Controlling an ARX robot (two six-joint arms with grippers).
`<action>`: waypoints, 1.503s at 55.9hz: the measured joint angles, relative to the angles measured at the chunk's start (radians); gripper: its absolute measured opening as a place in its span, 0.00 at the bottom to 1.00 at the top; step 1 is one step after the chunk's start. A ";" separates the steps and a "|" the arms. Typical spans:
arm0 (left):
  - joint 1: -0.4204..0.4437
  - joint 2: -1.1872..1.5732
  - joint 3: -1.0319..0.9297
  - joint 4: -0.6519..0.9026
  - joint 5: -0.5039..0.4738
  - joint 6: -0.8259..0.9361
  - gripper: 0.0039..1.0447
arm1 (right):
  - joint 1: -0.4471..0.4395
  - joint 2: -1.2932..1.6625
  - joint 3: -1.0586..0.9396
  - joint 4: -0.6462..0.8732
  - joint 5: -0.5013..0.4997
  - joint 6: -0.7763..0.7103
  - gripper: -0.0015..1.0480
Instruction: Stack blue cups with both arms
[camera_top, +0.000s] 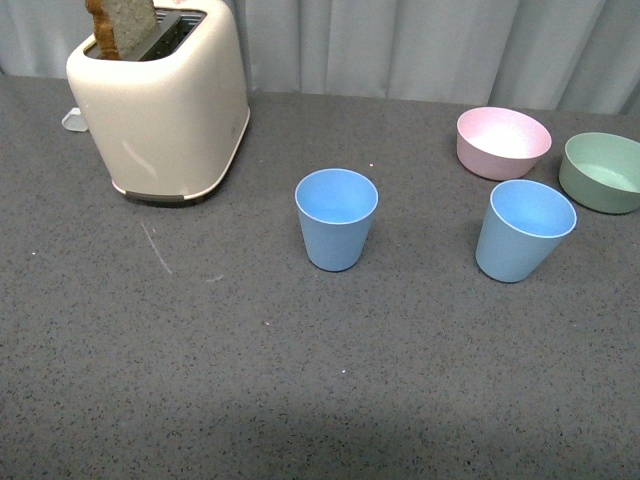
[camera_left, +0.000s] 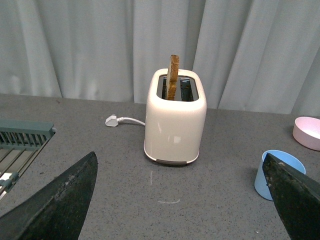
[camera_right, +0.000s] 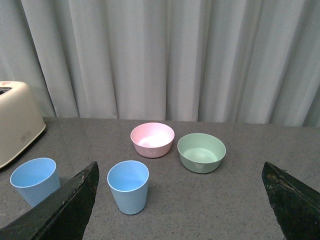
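My right pincer (camera_right: 179, 164), wide, faces the right blue cup (camera_right: 128, 187) (upright); left pincer (camera_left: 179, 155), wide, has the left blue cup (camera_left: 276, 170) rightward.

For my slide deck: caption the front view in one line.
Left blue cup and right blue cup stand upright, apart, on grey table; toaster, pink bowl, green bowl behind.

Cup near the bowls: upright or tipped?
Upright: the blue cup stands on its base, open rim up, nothing inside.
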 joint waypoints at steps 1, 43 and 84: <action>0.000 0.000 0.000 0.000 0.000 0.000 0.94 | 0.000 0.000 0.000 0.000 -0.001 -0.005 0.91; 0.000 0.000 0.000 0.000 0.000 0.000 0.94 | -0.004 1.487 0.552 0.274 -0.047 -0.068 0.91; 0.000 0.000 0.000 0.000 0.000 0.000 0.94 | 0.067 1.956 0.965 0.069 -0.059 0.187 0.91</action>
